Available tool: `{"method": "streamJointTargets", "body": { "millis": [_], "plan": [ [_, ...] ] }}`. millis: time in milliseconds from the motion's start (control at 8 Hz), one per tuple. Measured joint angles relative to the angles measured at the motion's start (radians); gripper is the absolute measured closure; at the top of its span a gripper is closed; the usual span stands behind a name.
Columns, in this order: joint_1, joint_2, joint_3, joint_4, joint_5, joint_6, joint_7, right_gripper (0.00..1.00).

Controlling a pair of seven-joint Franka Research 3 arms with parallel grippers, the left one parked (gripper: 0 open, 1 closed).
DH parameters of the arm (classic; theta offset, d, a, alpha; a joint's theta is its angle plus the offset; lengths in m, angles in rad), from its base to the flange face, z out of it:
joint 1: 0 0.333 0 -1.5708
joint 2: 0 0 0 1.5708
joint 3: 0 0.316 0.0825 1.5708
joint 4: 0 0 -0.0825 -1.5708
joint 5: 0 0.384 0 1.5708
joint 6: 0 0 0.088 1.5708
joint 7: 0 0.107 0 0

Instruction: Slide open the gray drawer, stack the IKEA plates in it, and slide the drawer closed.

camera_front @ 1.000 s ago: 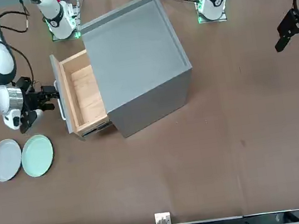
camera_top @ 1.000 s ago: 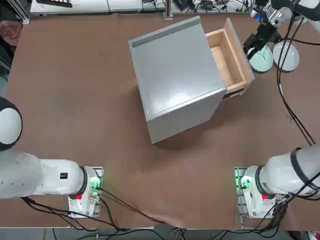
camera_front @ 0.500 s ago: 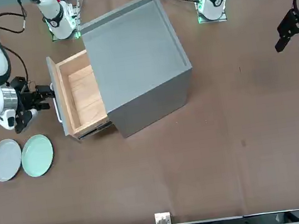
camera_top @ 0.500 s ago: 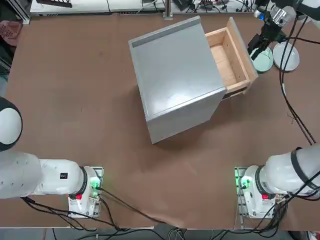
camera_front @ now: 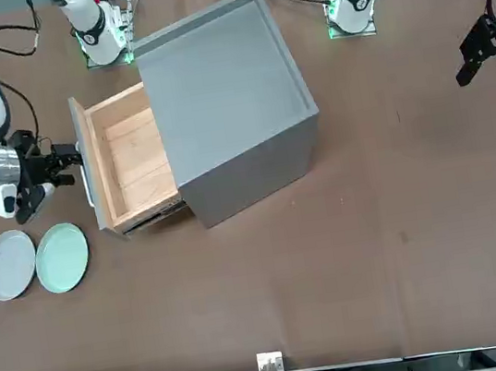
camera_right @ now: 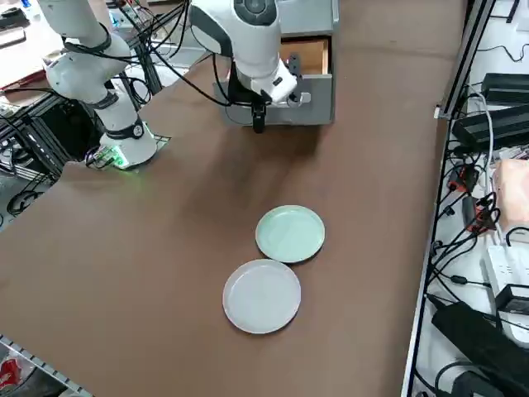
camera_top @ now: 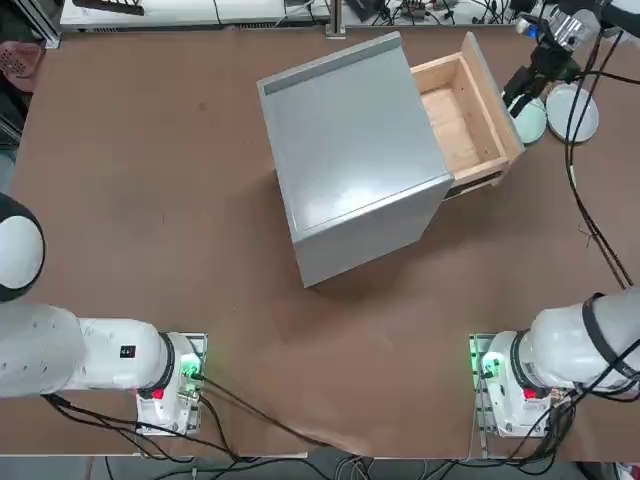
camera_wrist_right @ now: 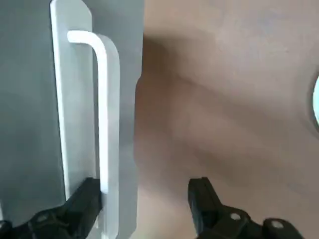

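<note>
The big gray cabinet (camera_top: pixel 350 150) stands mid-table with its gray drawer (camera_top: pixel 465 120) pulled well out, its wooden inside (camera_front: pixel 128 166) bare. My right gripper (camera_top: pixel 516 95) is open at the drawer's gray front, and its fingers (camera_wrist_right: pixel 82 204) straddle the white bar handle (camera_wrist_right: pixel 102 99). The handle lies against the inner side of one finger. Two IKEA plates lie side by side on the table beyond the drawer front: a mint green one (camera_right: pixel 290 233) and a gray-white one (camera_right: pixel 262 295). Both also show in the front view, the mint plate (camera_front: pixel 61 257) beside the gray-white plate (camera_front: pixel 8 263).
The brown table (camera_top: pixel 150 200) spreads wide around the cabinet. Black cables (camera_top: pixel 580 190) trail from my right arm across the table's right edge. Cable clutter and power strips (camera_right: pixel 496 273) lie off the table beside the plates.
The drawer has slid farther out of the cabinet, and my right gripper has moved with its handle away from the cabinet. The plates have not moved.
</note>
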Motion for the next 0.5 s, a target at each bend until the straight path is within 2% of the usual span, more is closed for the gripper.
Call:
{"method": "streamJointTargets", "body": {
  "millis": [250, 500],
  "plan": [
    [-0.005, 0.012, 0.000, 0.053, -0.006, -0.039, 0.000, 0.00],
    [-0.028, 0.029, -0.003, 0.181, -0.029, -0.106, 0.000, 0.00]
  ]
}}
